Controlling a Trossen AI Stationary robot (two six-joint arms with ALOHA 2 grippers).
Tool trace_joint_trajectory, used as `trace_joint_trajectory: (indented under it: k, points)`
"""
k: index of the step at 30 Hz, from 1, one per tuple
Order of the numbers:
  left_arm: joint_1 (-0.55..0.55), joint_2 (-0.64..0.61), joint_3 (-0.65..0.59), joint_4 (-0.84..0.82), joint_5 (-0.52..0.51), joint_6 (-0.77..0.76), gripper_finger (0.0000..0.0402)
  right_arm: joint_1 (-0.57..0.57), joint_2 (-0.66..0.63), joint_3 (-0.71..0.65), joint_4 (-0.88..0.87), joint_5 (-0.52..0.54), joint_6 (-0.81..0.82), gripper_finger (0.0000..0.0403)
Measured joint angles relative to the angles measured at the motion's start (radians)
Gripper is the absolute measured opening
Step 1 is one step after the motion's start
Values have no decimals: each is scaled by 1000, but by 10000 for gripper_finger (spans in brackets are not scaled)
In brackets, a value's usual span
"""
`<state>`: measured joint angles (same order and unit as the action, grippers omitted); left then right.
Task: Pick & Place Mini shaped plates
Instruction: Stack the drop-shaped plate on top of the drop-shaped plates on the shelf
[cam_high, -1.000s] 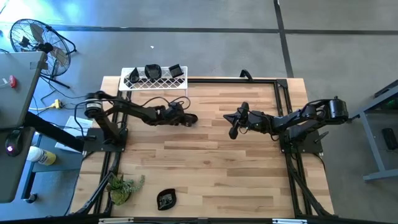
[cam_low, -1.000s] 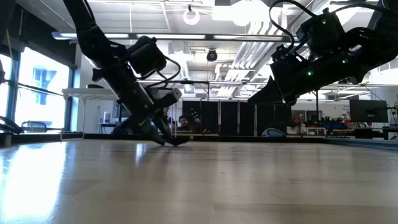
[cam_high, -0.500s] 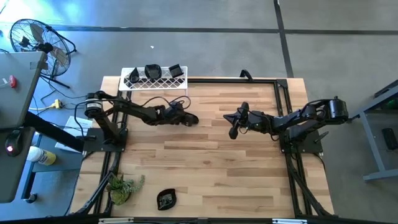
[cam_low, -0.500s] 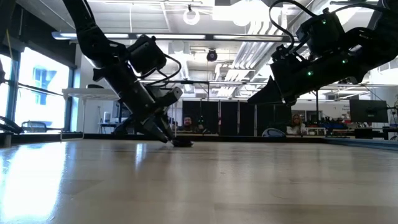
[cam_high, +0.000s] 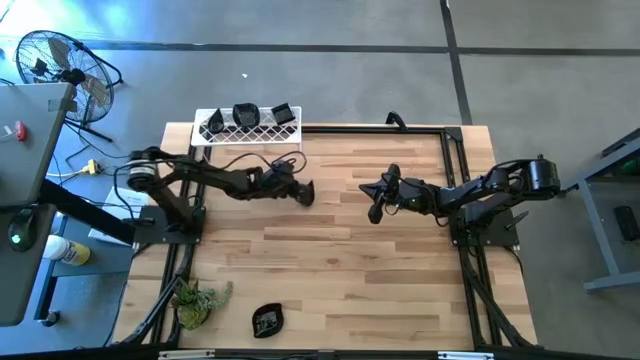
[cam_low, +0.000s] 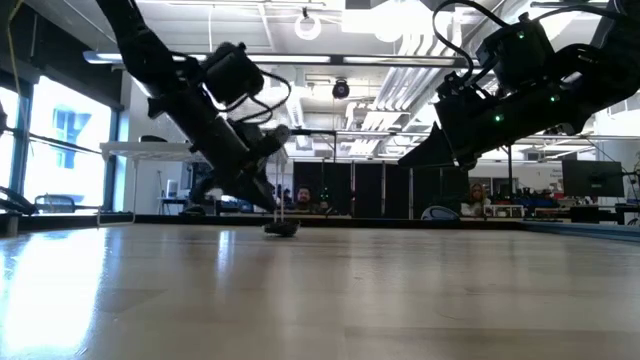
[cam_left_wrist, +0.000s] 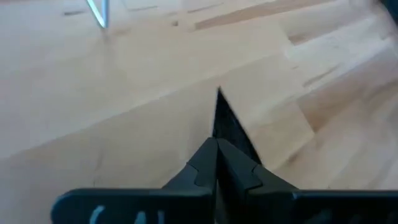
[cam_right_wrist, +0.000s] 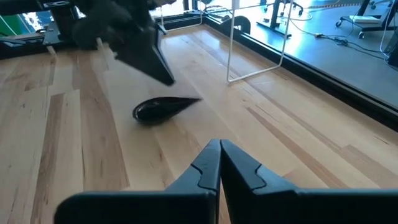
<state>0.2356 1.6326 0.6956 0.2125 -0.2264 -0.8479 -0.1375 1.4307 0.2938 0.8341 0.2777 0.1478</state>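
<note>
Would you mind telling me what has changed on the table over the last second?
The left gripper has let go of a teardrop plate, lifted clear of it, drawn back a little toward its own base and closed empty. The plate now lies flat on the wooden table, near its middle. The right gripper has stayed shut and raised, and the white rack, the plant and the near-edge dish have not moved.

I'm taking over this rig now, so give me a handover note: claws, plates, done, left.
Left claw: shut, just above the glossy black teardrop plate, apparently not holding it.
Right claw: shut, empty, hovering mid-table.
Done: three black plates in the white wire rack.
Left: the teardrop plate, plus another black plate near the small green plant.
</note>
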Motion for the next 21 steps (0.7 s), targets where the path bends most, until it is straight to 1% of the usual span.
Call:
trace_joint_trajectory:
  k: [3, 6, 8, 10, 14, 18, 21]
  points:
    - [0, -79, -2, -51, 4, 39, 2, 0, 0, 0, -4, 0, 0, 5]
    - [0, -185, 0, -118, 5, 74, 1, 0, 0, 0, -6, 0, 0, 7]
    - [0, -246, 0, -159, 29, 96, 2, 0, 0, 0, -6, 0, 0, 6]
    - [0, -280, 0, -197, 67, 112, 3, 0, 0, 0, -6, 0, 0, 3]
    - [0, -282, -2, -256, 119, 119, 16, 0, 0, 0, -6, 0, 0, 2]
    - [0, -204, -1, -215, 125, 166, 51, 0, 0, 0, -5, 0, 0, 6]
    - [0, -148, 0, -148, 125, 184, 84, 0, 0, 0, 1, 0, 0, 6]
